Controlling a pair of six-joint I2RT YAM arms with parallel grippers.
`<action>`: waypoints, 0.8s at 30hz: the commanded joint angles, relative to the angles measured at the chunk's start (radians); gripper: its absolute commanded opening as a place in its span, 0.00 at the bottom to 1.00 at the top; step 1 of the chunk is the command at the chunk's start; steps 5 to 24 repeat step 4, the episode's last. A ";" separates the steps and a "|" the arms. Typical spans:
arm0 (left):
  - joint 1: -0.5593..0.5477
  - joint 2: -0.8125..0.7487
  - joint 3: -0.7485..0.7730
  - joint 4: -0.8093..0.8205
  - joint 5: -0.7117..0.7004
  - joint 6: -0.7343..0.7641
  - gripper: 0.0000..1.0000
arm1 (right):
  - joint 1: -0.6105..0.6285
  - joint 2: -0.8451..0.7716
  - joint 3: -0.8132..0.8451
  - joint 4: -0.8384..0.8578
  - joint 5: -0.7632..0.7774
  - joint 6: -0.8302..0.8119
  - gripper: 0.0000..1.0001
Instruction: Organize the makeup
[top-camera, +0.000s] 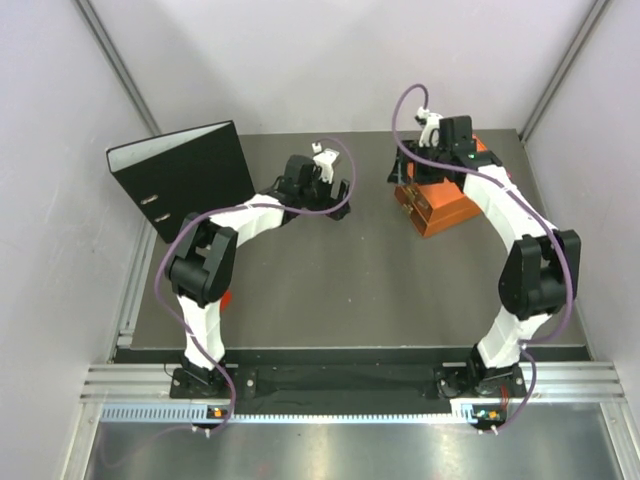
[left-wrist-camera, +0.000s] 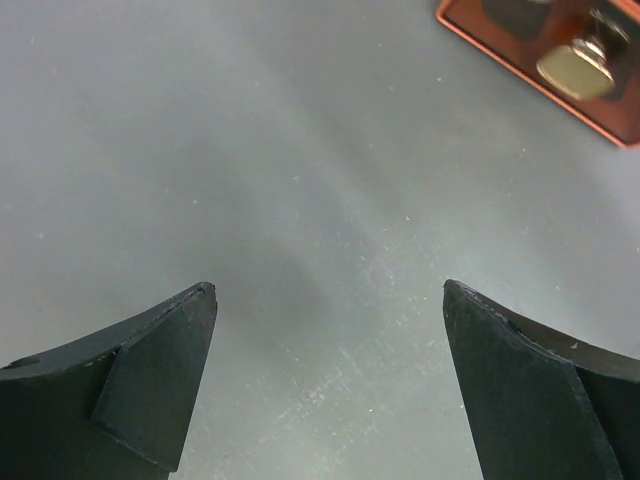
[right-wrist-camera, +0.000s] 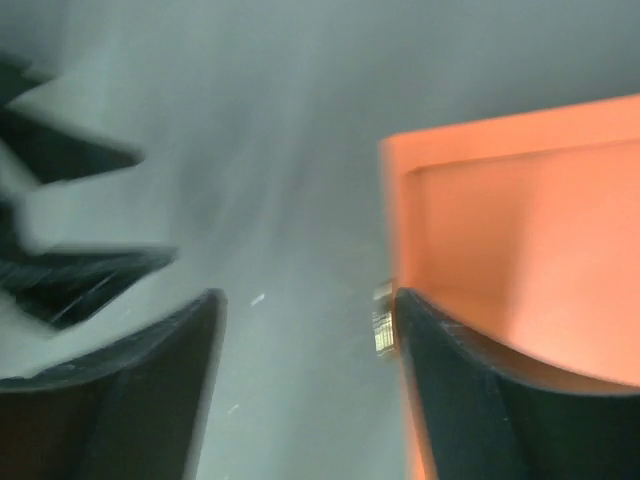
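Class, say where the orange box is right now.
Top view: the orange box sits back right on the table, under the right arm, opposite the black binder.

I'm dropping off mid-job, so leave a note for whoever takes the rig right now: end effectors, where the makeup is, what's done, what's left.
Left end effector: open, empty, over bare table.
Right end effector: open, nothing held, at the wall of the orange box. That wrist view is blurred.
Makeup: no cosmetics can be made out in any view.
Done: no makeup can be seen boxed.
Left: cannot tell from these views. Check the box contents and the table before moving. A small red object sits beside the left arm.
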 joint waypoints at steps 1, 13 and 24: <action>0.001 -0.041 0.021 -0.033 -0.095 -0.086 0.99 | 0.091 -0.150 -0.062 0.002 -0.043 0.022 0.87; 0.002 -0.034 0.035 -0.043 -0.104 -0.085 0.99 | 0.107 -0.204 -0.113 0.033 -0.041 0.054 1.00; 0.002 -0.034 0.035 -0.043 -0.104 -0.085 0.99 | 0.107 -0.204 -0.113 0.033 -0.041 0.054 1.00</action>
